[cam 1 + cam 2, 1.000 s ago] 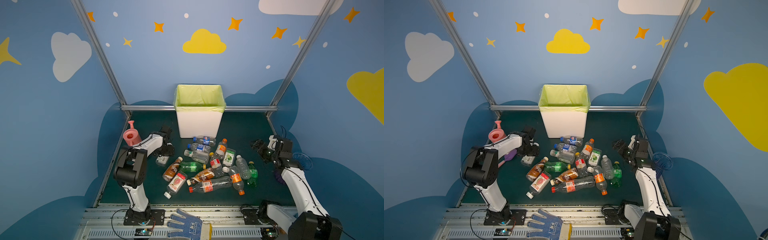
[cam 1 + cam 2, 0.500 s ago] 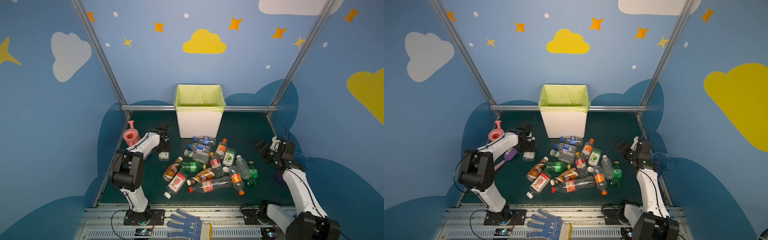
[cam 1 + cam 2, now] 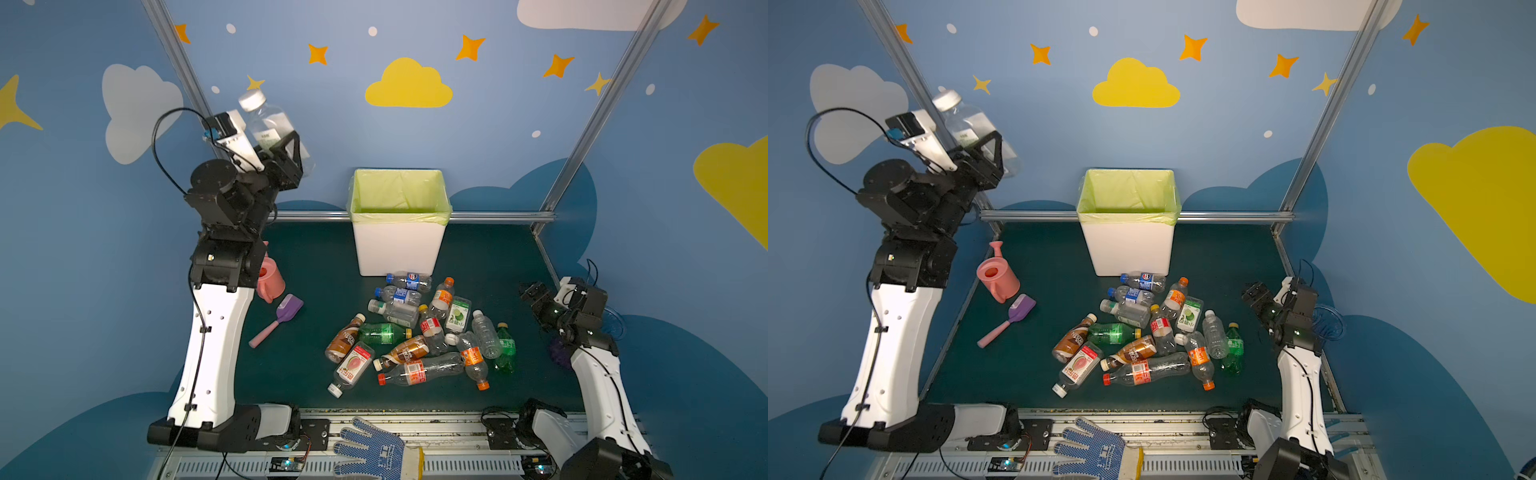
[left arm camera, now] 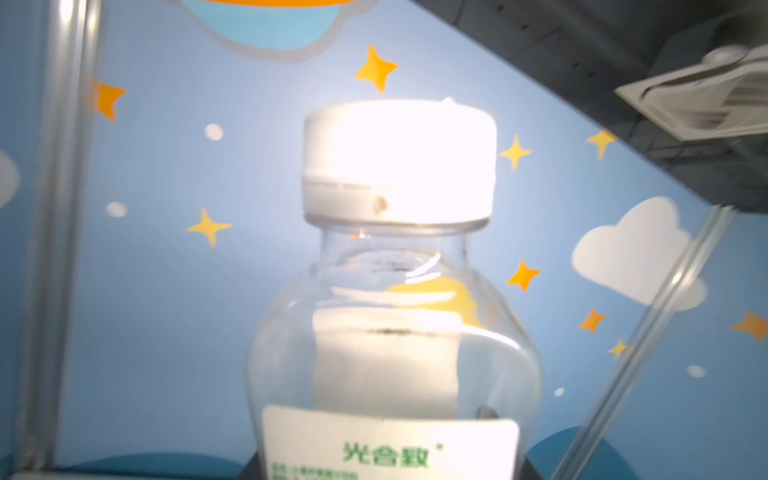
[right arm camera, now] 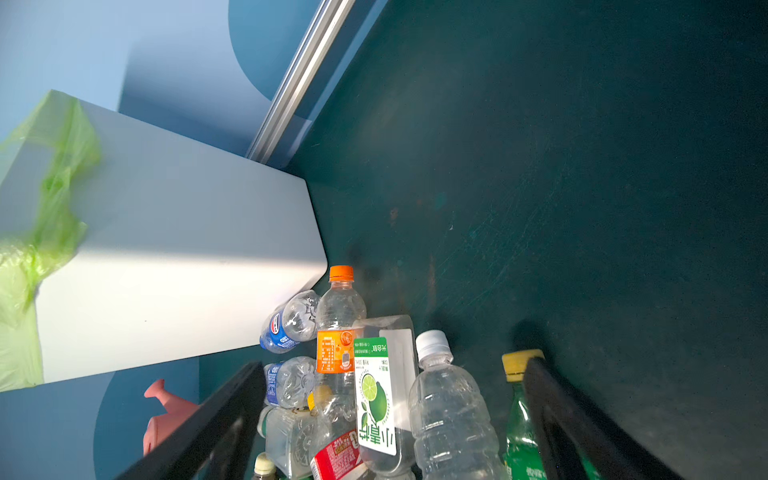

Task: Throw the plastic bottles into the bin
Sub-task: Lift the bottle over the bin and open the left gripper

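Dark green worktop (image 3: 309,376). White bin (image 3: 397,249), yellow-green liner, stands upright at back centre. Plastic bottles (image 3: 432,332) lie on their sides in a loose overlapping heap in front, the rearmost just beside the bin. Pink watering can (image 3: 997,277) stands upright near the left edge, with a purple scoop (image 3: 1016,312) flat beside it.

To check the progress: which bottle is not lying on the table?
The clear white-capped bottle, held high in the left gripper; all the others lie in the pile before the bin.
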Tool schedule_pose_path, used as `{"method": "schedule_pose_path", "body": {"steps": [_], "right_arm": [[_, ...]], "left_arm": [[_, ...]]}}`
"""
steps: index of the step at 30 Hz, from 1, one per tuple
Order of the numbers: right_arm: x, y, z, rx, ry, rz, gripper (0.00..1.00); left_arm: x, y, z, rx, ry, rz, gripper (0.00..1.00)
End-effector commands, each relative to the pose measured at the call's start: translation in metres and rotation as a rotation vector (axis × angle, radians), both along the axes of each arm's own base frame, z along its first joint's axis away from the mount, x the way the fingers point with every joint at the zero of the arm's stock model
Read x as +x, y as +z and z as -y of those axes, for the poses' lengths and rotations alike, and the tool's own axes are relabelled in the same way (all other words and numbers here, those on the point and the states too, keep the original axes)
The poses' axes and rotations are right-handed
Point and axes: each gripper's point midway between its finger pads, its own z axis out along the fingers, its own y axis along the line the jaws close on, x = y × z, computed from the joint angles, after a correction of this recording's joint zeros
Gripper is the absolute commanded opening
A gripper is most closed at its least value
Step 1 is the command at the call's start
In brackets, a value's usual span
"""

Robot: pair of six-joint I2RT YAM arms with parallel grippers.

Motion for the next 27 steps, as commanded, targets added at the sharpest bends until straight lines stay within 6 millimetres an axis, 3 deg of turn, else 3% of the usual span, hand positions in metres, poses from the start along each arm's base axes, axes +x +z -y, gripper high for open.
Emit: {"method": "schedule_pose_path", "body": {"steps": [1,3,5,7,10,13,15,19,23,27], "right_arm": [[-0.009,-0.001,-0.002,0.013,0.008,-0.004,0.95],[-0.010,0.000,-0.001,0.023,0.008,-0.001,0.95],[-0.013,0.000,-0.002,0.046,0.011,-0.007,0.95],[-0.017,0.002,-0.001,0.049,0.011,-0.015,0.95],[-0.027,0.000,0.001,0.033,-0.005,-0.031,0.95],[-0.037,-0.005,0.002,0.034,-0.035,-0.061,0.95],[-0.048,-0.023,0.000,0.057,-0.061,-0.122,0.95],[-0.063,-0.037,-0.004,0.078,-0.073,-0.192,0.95],[-0.068,-0.042,-0.007,0.085,-0.064,-0.208,0.95],[-0.066,-0.048,-0.010,0.116,-0.063,-0.215,0.95]], "left_arm": [[0.084,-0.098,0.080,0.061,-0.185,-0.312,0.61],[0.106,-0.146,0.122,0.160,-0.206,-0.483,0.67],[0.110,-0.161,0.151,0.190,-0.260,-0.553,0.74],[0.105,-0.143,0.162,0.158,-0.287,-0.492,0.81],[0.096,-0.103,0.172,0.123,-0.321,-0.369,1.00],[0.074,-0.072,0.175,0.165,-0.287,-0.240,1.00],[0.059,-0.066,0.175,0.189,-0.266,-0.177,1.00],[0.036,-0.069,0.164,0.188,-0.248,-0.146,1.00],[0.025,-0.104,0.153,0.220,-0.226,-0.212,1.00],[0.009,-0.151,0.138,0.240,-0.199,-0.273,1.00]]}}
